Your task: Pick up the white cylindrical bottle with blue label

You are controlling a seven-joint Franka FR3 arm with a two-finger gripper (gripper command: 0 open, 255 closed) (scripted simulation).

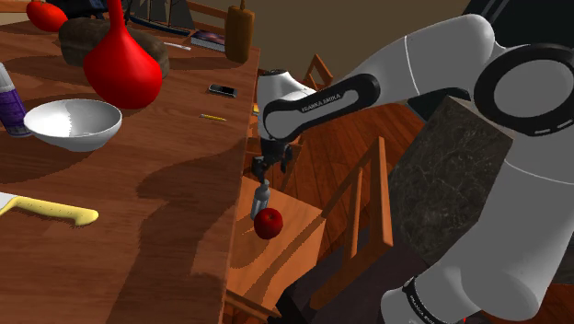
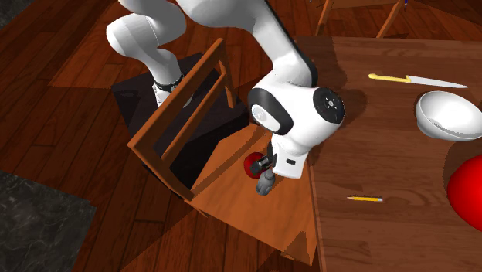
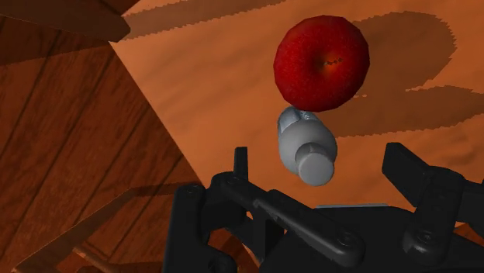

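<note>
Tool (image 3: pixel 322 161) wide, poised over pale grey bottle (image 3: pixel 304 139), which stands on chair seat (image 3: pixel 209 101) just beside red apple (image 3: pixel 322 62). No grip yet; descent, closing and lift are all left to do.

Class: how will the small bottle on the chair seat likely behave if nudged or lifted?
The small bottle seems to stand upright and narrow, so a nudge would probably tip it. Being round, it would likely roll, perhaps off the chair seat. The red apple beside it may brace one side.
</note>
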